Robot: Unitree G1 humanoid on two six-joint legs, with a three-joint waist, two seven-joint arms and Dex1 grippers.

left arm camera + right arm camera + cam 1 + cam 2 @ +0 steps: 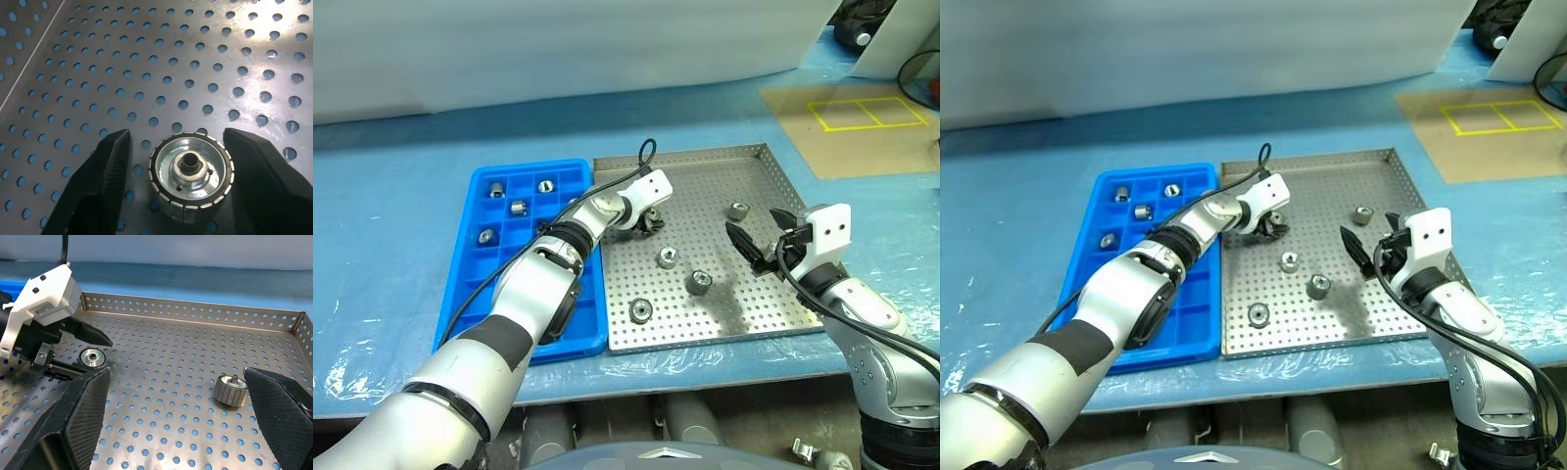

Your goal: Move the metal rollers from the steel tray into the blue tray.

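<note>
Light blue table covering [391, 225] spans the whole bench. On it, two trays side by side, edges touching: the steel tray [759, 186] on the right, the blue tray [475, 294] on the left.

Steel tray – perforated floor, low rim. Five metal rollers on it: one at the left arm's fingertips toward the far left of the tray; one toward the far right [738, 211]; three in the near half – [668, 258], [700, 282] and, nearest the front rim, [639, 311].

Blue tray – gridded compartments. Five rollers already sitting in the far compartments: [496, 190], [545, 186], [518, 207], [485, 236], each in its own cell.

Left arm reaches across the blue tray's right edge into the steel tray. Left gripper [177, 164] is down at the floor, its two fingers [105, 166] standing either side of a roller [190, 176] that rests upright with its centre hole facing up. A visible gap remains on both sides, wider on one, so the jaws bracket the roller but do not grip it; roller sits on the tray floor.

Right gripper [760, 235] hovers above the steel tray's right side, fingers spread wide apart and holding nothing. The far-right roller [231, 389] lies on the floor ahead of it, between the lines of its two fingers, not touched
</note>
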